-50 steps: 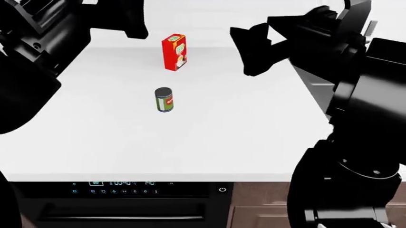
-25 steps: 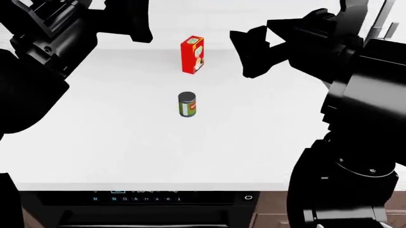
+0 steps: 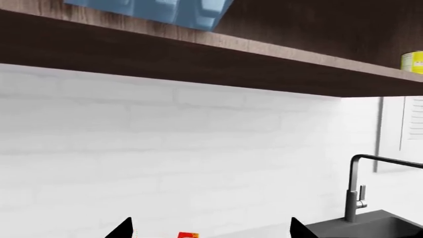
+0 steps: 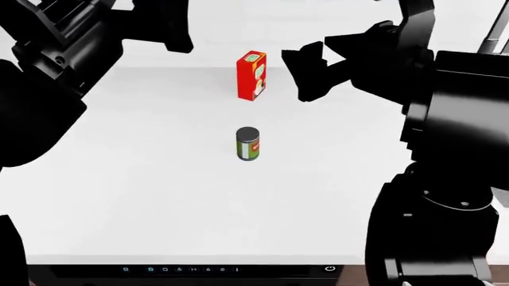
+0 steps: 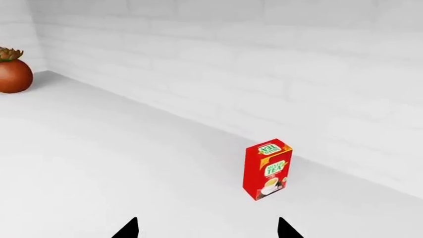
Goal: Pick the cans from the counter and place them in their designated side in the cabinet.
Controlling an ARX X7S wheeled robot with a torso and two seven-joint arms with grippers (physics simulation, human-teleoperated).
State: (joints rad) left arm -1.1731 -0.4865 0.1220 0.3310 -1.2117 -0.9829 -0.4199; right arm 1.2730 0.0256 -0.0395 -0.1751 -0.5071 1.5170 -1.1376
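The dark green can with a red label stands upright on the white counter, apart from both grippers. The yellow can stands on the wooden cabinet shelf, at the edge of the left wrist view. My left gripper is open and empty, raised toward the wall below the shelf; in the head view it is at the upper left. My right gripper is open and empty, hovering behind and to the right of the green can; its tips also show in the right wrist view.
A red tea box stands behind the green can, also seen in the right wrist view. A blue item sits on the shelf. A dark faucet and sink lie to the right. A potted plant stands far left.
The head view has shifted: the green can and tea box now appear further right and lower. The right gripper has lowered slightly toward the tea box. Both grippers stay open and empty.
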